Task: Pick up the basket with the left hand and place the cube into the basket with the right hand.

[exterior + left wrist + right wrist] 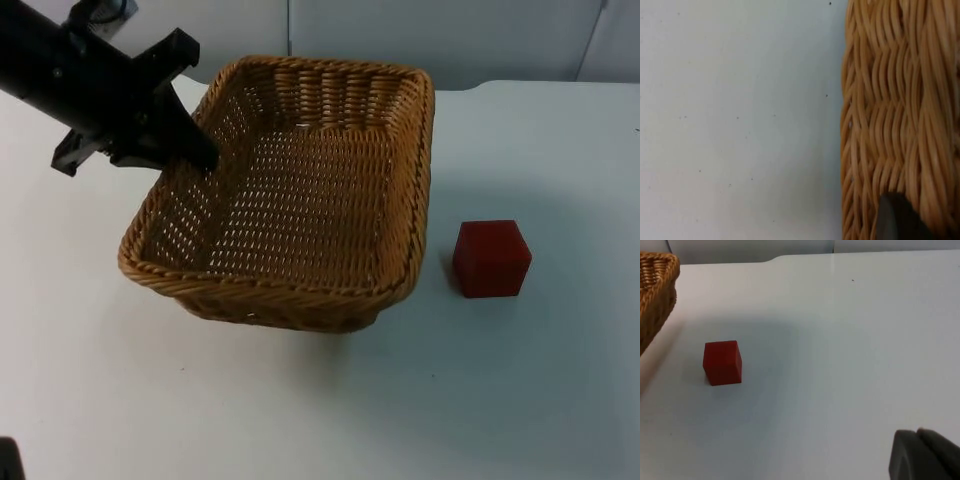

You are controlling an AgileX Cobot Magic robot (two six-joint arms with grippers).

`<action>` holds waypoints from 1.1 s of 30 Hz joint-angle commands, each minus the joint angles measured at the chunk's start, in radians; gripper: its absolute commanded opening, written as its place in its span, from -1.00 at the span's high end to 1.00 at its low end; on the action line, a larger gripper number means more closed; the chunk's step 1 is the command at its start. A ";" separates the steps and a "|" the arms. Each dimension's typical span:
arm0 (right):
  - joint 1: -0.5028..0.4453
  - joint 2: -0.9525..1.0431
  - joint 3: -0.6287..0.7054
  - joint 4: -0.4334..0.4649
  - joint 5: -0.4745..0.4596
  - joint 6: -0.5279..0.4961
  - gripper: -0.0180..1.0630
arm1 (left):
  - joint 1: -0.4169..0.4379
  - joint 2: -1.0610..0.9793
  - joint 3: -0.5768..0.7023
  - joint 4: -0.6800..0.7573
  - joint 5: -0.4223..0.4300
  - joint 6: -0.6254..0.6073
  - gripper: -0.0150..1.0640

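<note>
Red cube (722, 362) on white table (850, 350) — basket (655, 285) near it

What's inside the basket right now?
Nothing but its woven floor: the basket holds no object. The cube sits on the table beside it. The left gripper at the rim hides a bit of wall.

No readable text, labels, brands, numbers or signs on anything.

You're looking at a matte black left arm (70, 80), blocky and angular, ending in a black left hand (195, 150) with flat, squared plates. The right hand's fingertip (920, 457) is dark grey-black, rounded, slab-like.
</note>
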 commanded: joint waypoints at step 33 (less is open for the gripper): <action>0.001 -0.004 0.006 -0.076 -0.008 0.001 0.92 | 0.001 -0.016 -0.008 -0.066 0.028 -0.005 0.97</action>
